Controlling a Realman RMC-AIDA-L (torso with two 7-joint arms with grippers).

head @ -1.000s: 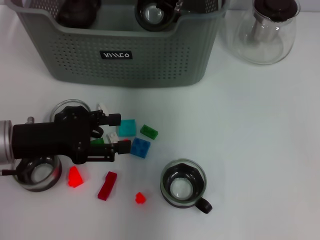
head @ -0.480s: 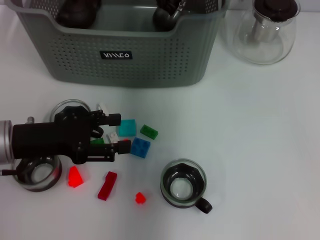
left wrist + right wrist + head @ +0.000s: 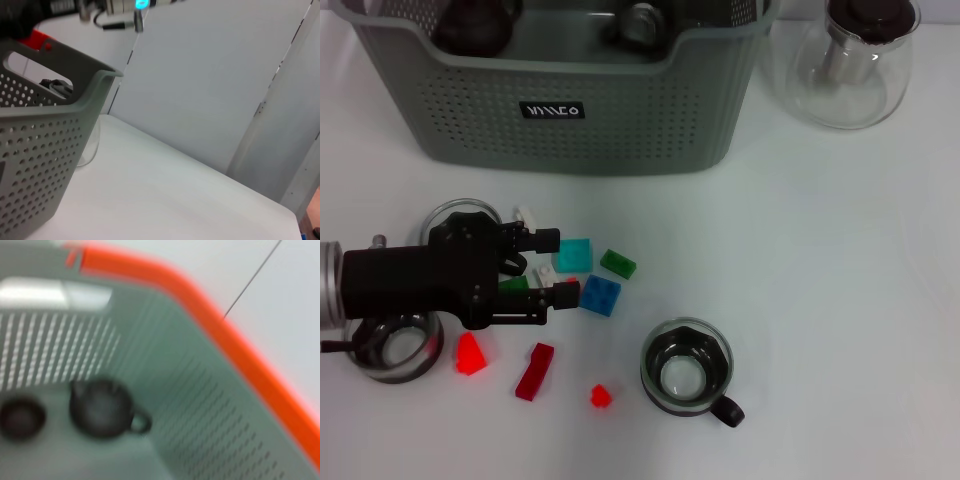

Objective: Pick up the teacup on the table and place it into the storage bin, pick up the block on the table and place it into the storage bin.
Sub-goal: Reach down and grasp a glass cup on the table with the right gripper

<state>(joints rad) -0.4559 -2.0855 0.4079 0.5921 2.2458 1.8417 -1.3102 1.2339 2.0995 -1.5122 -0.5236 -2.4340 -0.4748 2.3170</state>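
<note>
Head view shows your left gripper (image 3: pixel 548 266) unmoved, jaws apart and empty over the blocks (image 3: pixel 600 295); in the storage bin (image 3: pixel 570 110) the cup seen a second ago has dropped lower, suggesting release, while another teacup (image 3: pixel 686 373) waits on the table.

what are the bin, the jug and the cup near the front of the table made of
The bin looks like matte grey-green moulded plastic, with rows of punched holes and a cut-out handle. The jug appears to be clear glass: the table shows through it, and it has a dark lid. The cup seems to be smoky tinted glass, with a see-through base and a dark handle.
</note>
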